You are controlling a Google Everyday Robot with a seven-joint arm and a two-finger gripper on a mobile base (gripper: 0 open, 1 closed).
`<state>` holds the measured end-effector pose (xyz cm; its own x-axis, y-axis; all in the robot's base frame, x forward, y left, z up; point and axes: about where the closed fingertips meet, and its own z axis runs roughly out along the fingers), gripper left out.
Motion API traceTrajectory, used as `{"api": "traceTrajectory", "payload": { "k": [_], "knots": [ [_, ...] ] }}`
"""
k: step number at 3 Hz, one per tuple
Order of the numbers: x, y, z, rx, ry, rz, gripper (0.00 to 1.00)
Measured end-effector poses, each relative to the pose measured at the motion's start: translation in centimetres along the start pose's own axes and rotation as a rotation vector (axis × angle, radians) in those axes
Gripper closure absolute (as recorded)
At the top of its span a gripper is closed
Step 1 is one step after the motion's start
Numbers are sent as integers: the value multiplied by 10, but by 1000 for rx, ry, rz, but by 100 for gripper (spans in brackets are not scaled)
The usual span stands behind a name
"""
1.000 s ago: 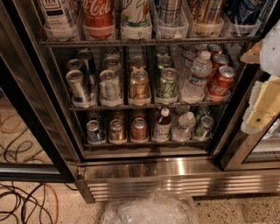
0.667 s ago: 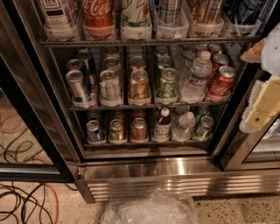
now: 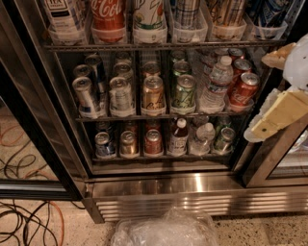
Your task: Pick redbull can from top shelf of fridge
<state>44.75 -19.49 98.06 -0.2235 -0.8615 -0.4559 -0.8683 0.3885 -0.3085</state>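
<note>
Camera view: faced the fridge [image 3: 192,185], racks full of drinks.
Gripper [image 3: 279,98]: at the right edge of the picture, in front of the racks; it was wide open.
Redbull can [image 3: 186,10]: on the top shelf [image 3: 159,46], up and to the left of the gripper, deeper in.
Long axis: upright, seated in a clear bin [image 3: 187,32].
Look: blue-and-silver blocks; its lid was cut off by the picture's top.
Coming move: likely a reach up and left from the gripper.

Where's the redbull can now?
Camera view, top shelf: the redbull can stands centre-right, between the white-and-green can and a gold can. Gripper hangs at the right edge.
</note>
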Motion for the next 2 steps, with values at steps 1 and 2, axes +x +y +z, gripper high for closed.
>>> {"api": "traceTrajectory", "payload": {
  "k": [1,2],
  "knots": [
    [0,0,0,-1,1,0,0],
    [-4,1,0,1,-25,29,0]
  ]
}}
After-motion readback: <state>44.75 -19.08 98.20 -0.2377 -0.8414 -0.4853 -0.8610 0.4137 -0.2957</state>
